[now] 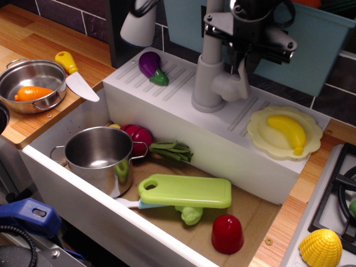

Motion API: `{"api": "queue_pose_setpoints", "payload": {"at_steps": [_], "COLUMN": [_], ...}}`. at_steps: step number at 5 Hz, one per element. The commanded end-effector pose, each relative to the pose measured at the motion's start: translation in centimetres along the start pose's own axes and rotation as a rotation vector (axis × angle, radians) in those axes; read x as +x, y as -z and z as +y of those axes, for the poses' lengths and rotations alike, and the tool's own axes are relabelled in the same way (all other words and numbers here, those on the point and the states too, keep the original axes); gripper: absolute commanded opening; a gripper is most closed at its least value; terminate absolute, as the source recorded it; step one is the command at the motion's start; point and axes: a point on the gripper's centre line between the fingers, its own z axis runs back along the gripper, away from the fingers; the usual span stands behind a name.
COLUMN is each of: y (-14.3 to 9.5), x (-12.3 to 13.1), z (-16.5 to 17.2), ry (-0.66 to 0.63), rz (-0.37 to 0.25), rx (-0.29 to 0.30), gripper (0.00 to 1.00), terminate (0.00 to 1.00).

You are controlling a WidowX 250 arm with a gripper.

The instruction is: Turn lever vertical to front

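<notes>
My black claw (245, 54) sits over the top of the small light-grey paddle lever (241, 78), upright on the grey faucet's side knob, can't tell if it's pinching yet, & a loose hold could slip off.

Illumination is bright, even and diffuse, arriving from above. Shadows are soft: a faint one lies under the green cutting board (185, 191), another beside the steel pot (99, 156) in the sink basin. Specular glare marks the pot rim and the red cup (227, 233). Focus is moderately soft overall. The blue object (30, 216) at bottom left is blurred. Colours are saturated.
</notes>
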Motion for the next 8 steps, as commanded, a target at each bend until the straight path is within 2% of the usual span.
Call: {"api": "queue_pose_setpoints", "payload": {"at_steps": [1, 3, 5, 6, 8], "y": [0.4, 2.2, 3.8, 3.8, 3.8], "x": [-2.9, -7.4, -9.7, -9.7, -9.7], "z": [-0.4, -0.4, 0.3, 0.3, 0.3], "ry": [-0.054, -0.103, -0.128, -0.128, -0.128], "rz": [0.009, 0.026, 0.024, 0.024, 0.024], "rx": [-0.014, -0.06, -0.088, -0.088, -0.088], "gripper": [0.0, 0.0, 0.0, 1.0, 1.0], "terminate": [0.0, 0.0, 0.0, 0.0, 0.0]}}
